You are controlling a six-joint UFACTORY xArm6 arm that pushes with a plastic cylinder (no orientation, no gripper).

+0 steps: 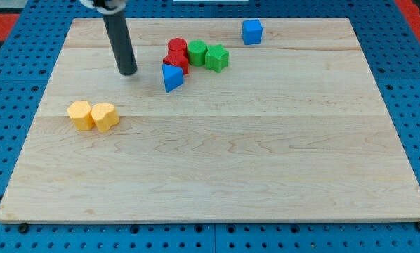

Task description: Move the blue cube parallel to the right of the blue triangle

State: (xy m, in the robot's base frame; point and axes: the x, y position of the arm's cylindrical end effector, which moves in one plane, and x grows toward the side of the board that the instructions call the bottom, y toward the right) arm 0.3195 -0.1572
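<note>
Camera view: pale wooden board (217, 154) on a blue perforated bench (13, 42). No claw is fitted, so there is no open or closed state to record; the arm ends in a straight dark rod, and my tip (128, 72) rests on the board in the upper-left region, touching no block.

Small blue cube (251, 31) sits near the board's top edge, at about 2 o'clock from the blue triangular block (171, 77) and well apart from it. The cube stands alone, near the green blocks but clear of them.

Blue triangular block lies at roughly 3 o'clock from my tip, near but not touching. At its 12 o'clock, touching or almost touching it, sit two red blocks: a red cylinder (177, 48) and a second red block (176, 62) of unclear shape. At 3 o'clock from the red cylinder are two green blocks (197, 53) (216, 57), just beside one another.

Two yellow blocks (80, 115) (105, 117) sit side by side at 7 o'clock from my tip, well apart from it.
</note>
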